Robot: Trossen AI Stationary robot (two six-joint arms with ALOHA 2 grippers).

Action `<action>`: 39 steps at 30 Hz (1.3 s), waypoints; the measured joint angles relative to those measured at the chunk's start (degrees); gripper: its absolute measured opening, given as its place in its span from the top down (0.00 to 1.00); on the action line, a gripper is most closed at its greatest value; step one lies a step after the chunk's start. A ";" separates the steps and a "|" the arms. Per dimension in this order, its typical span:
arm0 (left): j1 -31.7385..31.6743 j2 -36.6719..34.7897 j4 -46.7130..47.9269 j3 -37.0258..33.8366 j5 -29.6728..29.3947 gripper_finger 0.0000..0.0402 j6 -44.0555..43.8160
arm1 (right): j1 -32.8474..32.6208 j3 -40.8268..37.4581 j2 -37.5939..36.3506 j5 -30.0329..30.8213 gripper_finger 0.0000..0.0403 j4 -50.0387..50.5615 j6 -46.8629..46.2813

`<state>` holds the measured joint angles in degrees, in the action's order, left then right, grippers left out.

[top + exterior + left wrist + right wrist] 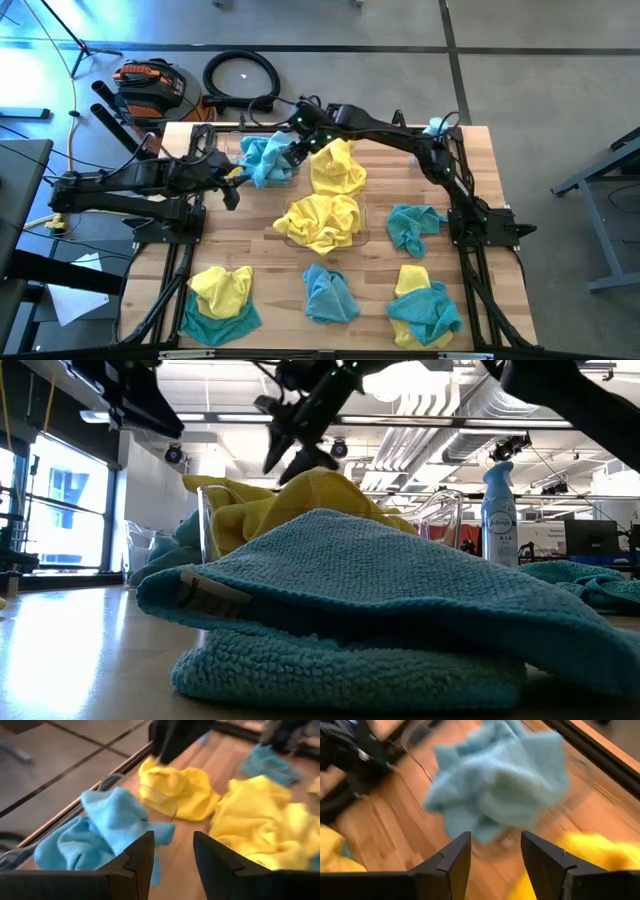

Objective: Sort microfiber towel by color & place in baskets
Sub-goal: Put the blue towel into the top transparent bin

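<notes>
Light-blue microfiber towels (265,158) lie heaped in a clear basket (165,802) at the table's far left-centre. My right gripper (496,855) hovers open just above this heap (495,785), with nothing between its fingers. My left gripper (173,855) is open and empty at the basket's left side (232,185), pointing at the blue heap (100,830). Yellow towels (320,220) fill a second clear basket (362,236) in the middle. One more yellow towel (338,165) lies just beyond it.
Loose towels lie on the wooden table: a teal one (415,225) at the right, a blue one (328,292) near the front, a yellow-on-teal pile at front left (222,300) and a teal-on-yellow pile at front right (420,305). A spray bottle (498,510) stands at the far right.
</notes>
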<state>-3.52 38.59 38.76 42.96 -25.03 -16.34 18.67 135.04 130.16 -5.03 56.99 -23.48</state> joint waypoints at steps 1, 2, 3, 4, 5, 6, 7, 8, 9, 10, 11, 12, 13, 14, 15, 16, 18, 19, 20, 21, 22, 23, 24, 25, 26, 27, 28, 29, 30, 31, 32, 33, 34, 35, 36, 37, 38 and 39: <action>-0.41 1.24 -0.13 0.00 0.08 0.69 0.02 | 0.01 0.00 -0.65 0.59 0.59 2.34 0.15; -0.88 2.74 -0.45 0.00 0.39 0.69 0.20 | 0.01 0.00 -1.43 0.93 0.59 4.62 0.26; -1.54 4.46 -1.04 0.00 0.81 0.69 0.88 | -0.01 0.00 -2.19 1.02 0.60 7.44 0.24; -2.28 6.36 -1.68 0.00 1.05 0.69 1.90 | -0.12 0.00 -2.81 1.11 0.60 10.41 0.02; -3.19 8.14 -2.31 0.00 1.05 0.69 2.88 | -0.24 0.00 -3.56 1.32 0.61 13.23 -0.23; -4.25 10.01 -2.76 0.23 1.13 0.69 3.53 | -0.50 0.00 -4.10 1.67 0.62 16.15 -0.67; -5.53 12.09 -2.87 0.91 1.17 0.69 4.16 | -0.93 0.00 -4.58 2.48 0.64 18.50 -1.25; -6.97 14.34 -3.14 1.81 1.45 0.69 5.04 | -1.46 0.00 -5.00 3.33 0.65 20.49 -1.96; -8.51 16.49 -3.19 2.70 2.10 0.69 6.12 | -2.08 0.00 -5.27 4.29 0.66 22.23 -2.56; -10.11 18.70 -2.99 3.63 2.67 0.69 7.14 | -2.81 -0.02 -5.66 5.13 0.67 23.58 -3.40; -11.78 20.93 -3.07 4.69 3.63 0.69 8.29 | -3.58 -0.02 -5.97 5.40 0.69 24.74 -3.90; -13.56 23.00 -3.14 5.71 5.03 0.69 9.57 | -4.42 -0.02 -6.31 5.63 0.71 25.37 -4.76; -15.41 25.05 -3.13 6.70 6.40 0.69 10.88 | -5.30 -0.02 -6.74 5.76 0.73 26.04 -5.06; -17.13 27.07 -3.17 7.62 8.01 0.70 11.93 | -6.34 -0.02 -6.94 6.19 0.75 27.06 -5.27; -18.86 29.05 -3.17 8.30 10.02 0.71 12.69 | -7.52 -0.02 -7.21 7.75 0.78 28.03 -6.22; -20.45 30.95 -3.05 8.62 12.14 0.74 13.50 | -8.67 -0.06 -7.62 9.39 0.80 29.73 -7.06; -23.05 34.55 -3.01 8.89 16.58 0.79 14.85 | -11.19 -0.11 -8.53 12.79 0.86 33.74 -9.56; -24.09 36.20 -3.14 8.90 18.45 0.83 15.68 | -12.35 -0.60 -9.37 13.69 0.88 33.15 -10.67; -24.90 37.89 -3.21 8.90 19.85 0.87 16.76 | -13.43 -1.54 -10.72 13.83 0.91 32.41 -11.34; -25.41 39.60 -3.58 8.90 20.70 0.91 17.75 | -14.52 -2.35 -12.17 13.68 0.94 32.27 -12.33; -25.74 41.24 -4.19 8.90 21.27 0.95 18.47 | -15.54 -2.86 -13.42 13.81 0.97 32.46 -13.63; -26.04 42.82 -4.78 8.90 21.60 0.97 18.90 | -16.54 -3.23 -14.79 14.79 0.98 32.59 -15.45; -26.29 44.21 -5.29 8.90 21.68 0.99 18.95 | -17.62 -3.90 -16.13 16.67 0.99 32.90 -17.85; -26.54 45.62 -6.08 8.92 21.70 0.98 18.85 | -18.61 -4.96 -17.62 18.58 0.99 32.96 -19.95; -26.60 47.05 -6.77 8.96 21.72 0.98 18.65 | -19.59 -6.20 -19.27 19.85 0.99 32.92 -21.95; -26.74 48.35 -6.85 8.96 21.74 0.98 18.47 | -20.59 -7.24 -20.86 21.03 0.99 32.78 -24.00; -26.85 49.61 -6.96 8.96 21.77 0.99 18.43 | -21.75 -8.45 -22.70 22.28 0.99 32.81 -26.24; -26.87 50.79 -7.24 8.96 22.00 0.99 18.41 | -22.91 -9.88 -24.52 23.81 1.00 33.02 -28.36; -26.87 51.79 -7.36 8.98 22.20 1.00 18.31 | -24.09 -11.71 -26.46 25.39 1.00 32.99 -30.27; -26.88 52.62 -7.60 9.09 22.20 1.00 18.07 | -25.28 -13.60 -28.18 26.60 1.00 32.98 -32.39; -26.89 53.24 -7.97 9.11 22.27 1.00 17.70 | -26.55 -15.82 -30.05 27.60 1.00 32.62 -34.33; -26.89 53.57 -8.08 9.11 22.41 1.00 17.03 | -27.89 -18.52 -31.90 28.67 1.00 32.18 -36.65; -26.89 53.56 -8.30 9.11 22.29 1.00 16.53 | -29.00 -21.25 -33.75 29.87 1.00 31.64 -38.94; -26.89 53.33 -8.61 9.09 22.46 1.00 16.14 | -30.39 -24.45 -35.93 31.12 1.00 30.45 -41.43; -26.89 52.79 -8.74 8.95 22.46 1.00 15.57 | -31.60 -27.79 -38.10 31.98 1.00 29.17 -43.73; -26.87 52.13 -8.69 8.98 22.41 1.00 15.39 | -32.63 -31.53 -40.29 32.43 1.00 27.40 -45.54; -26.87 51.31 -8.35 9.40 22.41 1.00 15.34 | -33.62 -35.24 -42.38 32.85 1.00 25.11 -47.36; -26.85 50.35 -8.23 9.83 22.34 1.00 15.33 | -34.64 -39.30 -44.48 33.23 1.00 22.14 -48.97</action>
<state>-30.37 88.95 30.54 52.79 -2.69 -1.01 -15.97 95.75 85.68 28.20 79.14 -72.45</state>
